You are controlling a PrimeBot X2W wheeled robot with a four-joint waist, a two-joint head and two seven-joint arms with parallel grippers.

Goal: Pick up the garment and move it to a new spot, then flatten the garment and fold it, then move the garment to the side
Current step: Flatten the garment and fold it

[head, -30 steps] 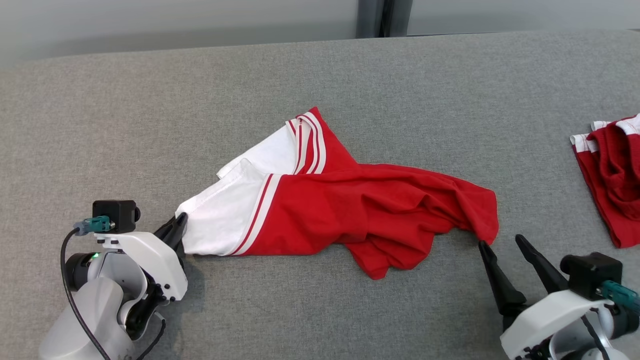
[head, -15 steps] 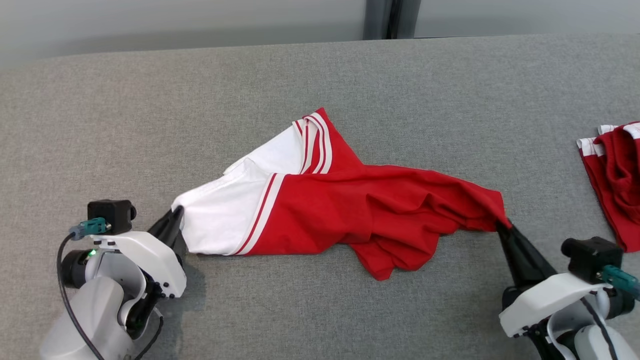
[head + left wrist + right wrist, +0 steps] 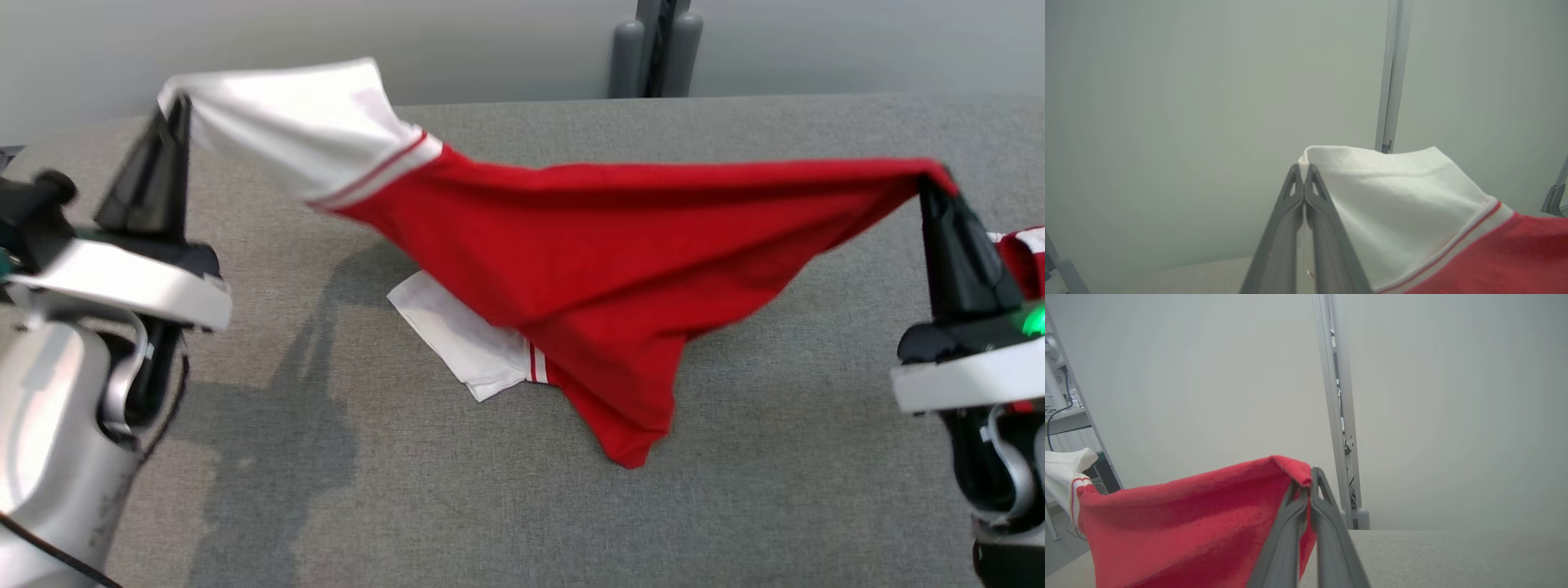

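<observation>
**Garment held up between both grippers**

In the head view the red-and-white garment hangs stretched across the middle of the frame, gripped at both ends. The left gripper, at the upper left, points up, and its two dark fingers are pinched together on the white corner of the cloth. The right gripper, at the right edge, also points up and is clamped on the red corner. Between the two the top edge runs nearly taut. Below it the red cloth sags in a deep fold to a point at the lower centre, which touches the gray fabric-covered table. A white sleeve with a red stripe at its edge lies flat on the table under the raised cloth, left of centre.

A second red-and-white garment lies on the table at the far right edge, partly hidden behind the right gripper. A gray post stands beyond the table at the top centre.

In the left wrist view the left gripper has its fingers pressed together around a white hem. In the right wrist view the right gripper nips a small red fold at its tips, and the cloth hangs off to the left.
</observation>
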